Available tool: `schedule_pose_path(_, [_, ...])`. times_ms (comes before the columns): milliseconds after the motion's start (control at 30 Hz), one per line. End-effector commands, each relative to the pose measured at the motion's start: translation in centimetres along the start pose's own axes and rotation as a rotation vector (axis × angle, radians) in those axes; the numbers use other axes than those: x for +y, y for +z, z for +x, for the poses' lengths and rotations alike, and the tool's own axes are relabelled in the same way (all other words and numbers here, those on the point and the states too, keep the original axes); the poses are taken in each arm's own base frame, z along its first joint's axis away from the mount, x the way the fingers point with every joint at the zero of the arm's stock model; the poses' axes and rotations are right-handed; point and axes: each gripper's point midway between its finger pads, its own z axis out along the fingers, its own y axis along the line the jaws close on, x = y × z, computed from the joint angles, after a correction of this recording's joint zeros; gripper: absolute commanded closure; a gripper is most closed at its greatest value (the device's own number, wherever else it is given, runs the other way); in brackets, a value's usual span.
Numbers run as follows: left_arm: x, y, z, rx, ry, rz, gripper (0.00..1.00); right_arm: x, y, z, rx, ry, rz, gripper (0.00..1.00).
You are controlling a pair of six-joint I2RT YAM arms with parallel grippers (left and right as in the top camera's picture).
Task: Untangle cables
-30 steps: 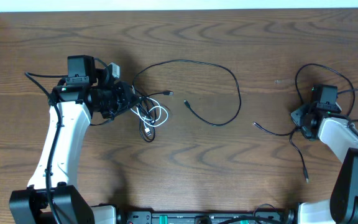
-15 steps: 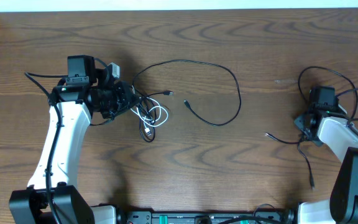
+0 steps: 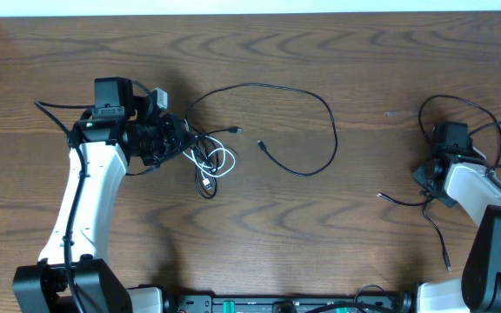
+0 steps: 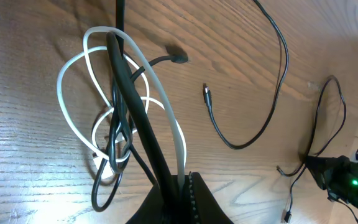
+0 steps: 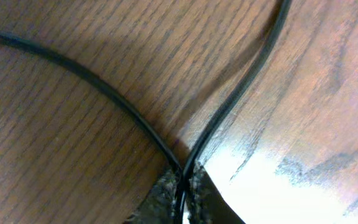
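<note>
1. I can read no text, label, brand, number or sign in any of my views.
2. From overhead, the desk (image 3: 259, 52) shows only wood grain, and the cables (image 3: 209, 161) on it at 9 o'clock are too small to tell any marking.
3. In both wrist views, close up, the cables and the desk carry no print that I can make out.
</note>
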Motion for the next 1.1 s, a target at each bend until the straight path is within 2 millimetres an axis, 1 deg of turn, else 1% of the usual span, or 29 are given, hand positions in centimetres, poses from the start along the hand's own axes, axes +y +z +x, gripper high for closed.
schedule_pose_path(0, [-0.9, -0.6, -0.6, -0.017, 0.022, 0.021, 0.92, 0.1, 1.3, 3.9, 0.145, -0.042, -0.029, 0.95])
schedule_pose_path(100, [-0.9, -0.6, -0.6, -0.017, 0.022, 0.021, 0.93, 0.6, 1.3, 3.9, 0.151, -0.039, -0.051, 0.95])
schedule_pose_path(167, [-0.9, -0.6, -0.6, -0.017, 0.022, 0.021, 0.92, 0.7, 1.3, 3.9, 0.151, -0.038, -0.059, 0.99])
schedule_pose_path(200, [-0.9, -0.6, -0.6, -0.017, 0.022, 0.021, 0.93, 0.8, 1.3, 3.8, 0.147, -0.038, -0.062, 0.99])
schedule_pose_path(333, [-0.9, -0.6, -0.6, -0.017, 0.022, 0.021, 0.93, 1.5, 1.0, 2.5, 0.106, -0.096, -0.093, 0.99])
schedule_pose_path(433, [-0.9, -0.6, -0.6, -0.017, 0.022, 0.021, 0.93, 1.8, 0.0, 0.1, 0.06, -0.111, -0.111, 0.99])
schedule_pose_path(533, [-0.9, -0.6, -0.5, -0.016, 0.022, 0.022, 0.93, 1.5, -1.8, -3.5, 0.012, -0.101, -0.122, 0.99])
schedule_pose_path(567, [-1.1, -0.6, -0.5, -0.013, 0.022, 0.033, 0.92, 1.1, -2.7, -5.3, -0.007, -0.106, -0.123, 0.99])
schedule_pose_path(600, [-1.3, -0.6, -0.4, -0.01, 0.023, 0.043, 0.92, 0.8, -3.3, -6.4, -0.011, -0.098, -0.119, 0.99])
schedule_pose_path(700, [-1.3, -0.6, -0.4, -0.009, 0.023, 0.045, 0.93, -0.2, -5.3, -9.5, -0.024, -0.049, -0.119, 0.99])
schedule_pose_path(800, [-1.3, -0.6, -0.4, -0.009, 0.023, 0.045, 0.93, -1.2, -7.3, -12.2, -0.054, -0.074, -0.113, 0.99])
schedule_pose_path(867, [-1.3, -0.6, -0.4, -0.009, 0.023, 0.045, 0.92, -1.7, -8.3, -13.7, -0.078, -0.118, -0.113, 0.99])
schedule_pose_path(967, [-1.3, -0.6, -0.4, -0.01, 0.023, 0.045, 0.92, -2.5, -9.1, -14.6, -0.093, -0.158, -0.084, 0.99])
schedule_pose_path(1067, [-1.3, -0.6, -0.4, -0.009, 0.023, 0.046, 0.93, -5.0, -9.0, -15.9, -0.136, -0.039, 0.019, 0.99])
